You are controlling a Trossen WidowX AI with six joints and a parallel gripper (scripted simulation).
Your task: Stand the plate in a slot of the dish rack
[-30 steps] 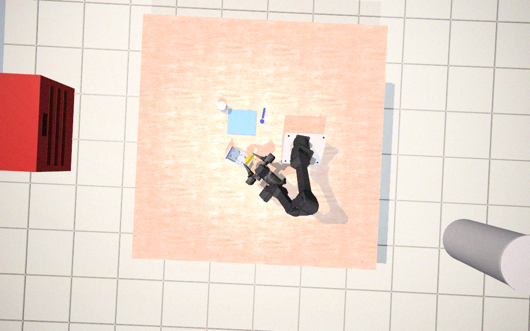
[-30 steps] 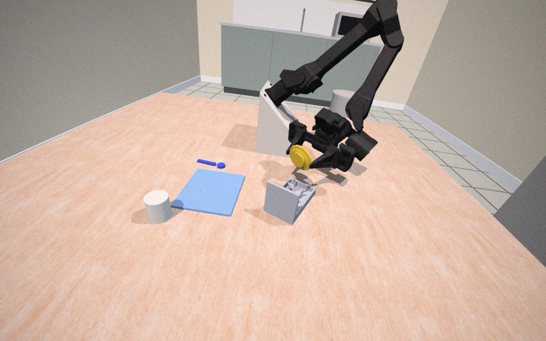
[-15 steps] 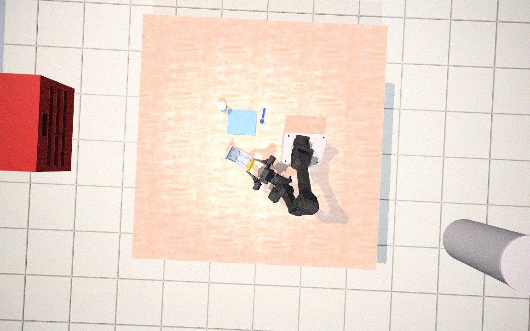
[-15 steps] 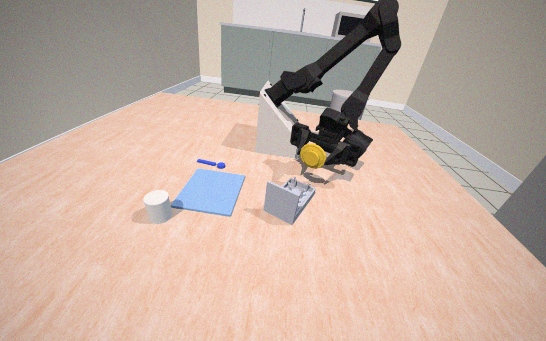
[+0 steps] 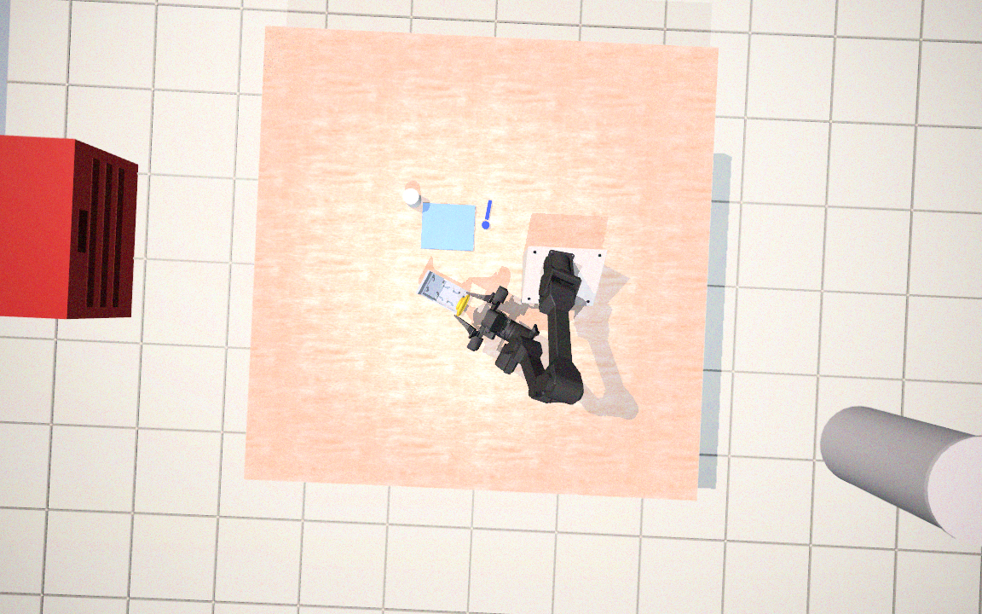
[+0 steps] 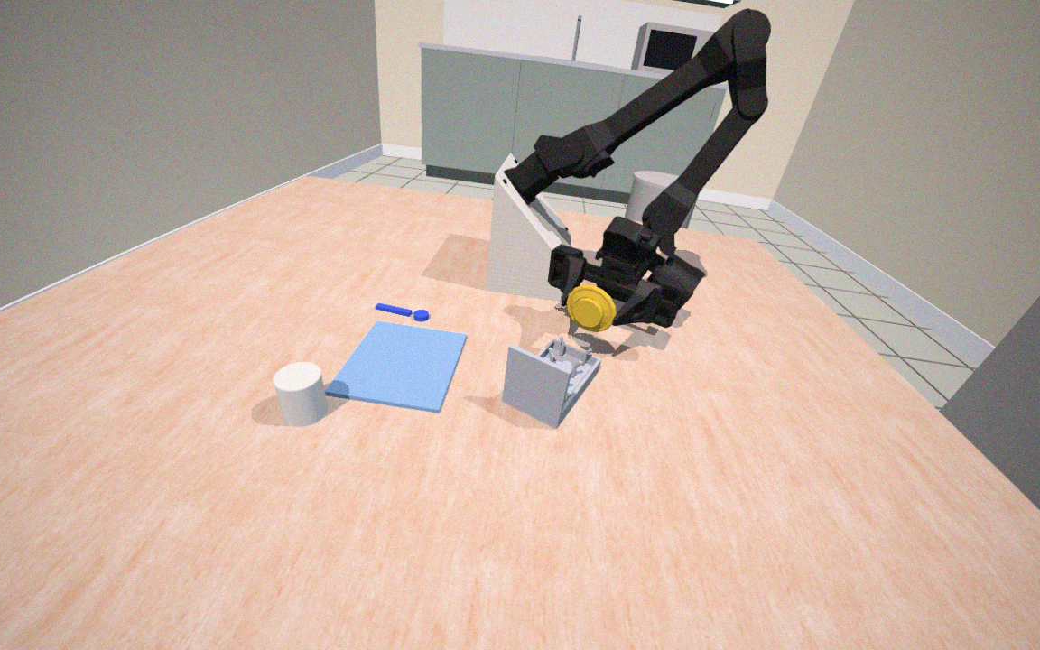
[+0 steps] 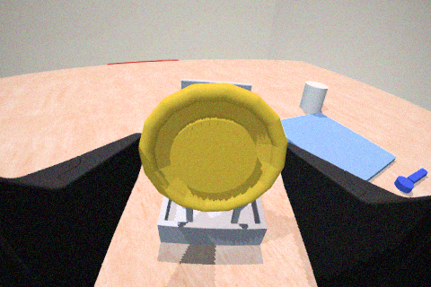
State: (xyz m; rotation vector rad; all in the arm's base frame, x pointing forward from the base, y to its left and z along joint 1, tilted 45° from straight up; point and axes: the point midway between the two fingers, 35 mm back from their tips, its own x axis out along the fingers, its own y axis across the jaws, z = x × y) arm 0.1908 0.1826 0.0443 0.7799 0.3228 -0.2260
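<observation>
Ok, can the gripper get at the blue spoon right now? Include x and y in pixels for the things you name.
Probably not: the gripper [image 5: 461, 304] [image 6: 590, 311] [image 7: 214, 146] is shut on the yellow plate [image 5: 462, 304] [image 6: 590, 309] [image 7: 214, 154], so it would likely have to free its fingers first. Nothing appears to cover the spoon [image 5: 486, 222] [image 6: 420, 315] [image 7: 404, 184].

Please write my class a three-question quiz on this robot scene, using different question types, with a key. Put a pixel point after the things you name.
1. True or false: the yellow plate [image 5: 462, 304] [image 6: 590, 309] [image 7: 213, 152] is held in the tool [image 5: 461, 305] [image 6: 591, 311] [image 7: 214, 146].

2. Which thing lies flat on the table [image 5: 342, 396] [image 6: 265, 517] [image 7: 67, 112]?
A. white cup [image 5: 411, 197] [image 6: 300, 394] [image 7: 313, 97]
B. blue board [image 5: 447, 226] [image 6: 400, 365] [image 7: 341, 143]
C. yellow plate

3. Fill in: the small spoon [image 5: 488, 214] [image 6: 394, 310] [image 7: 410, 180] is coloured ____.

Key: 1 true; 2 B; 3 blue
</observation>
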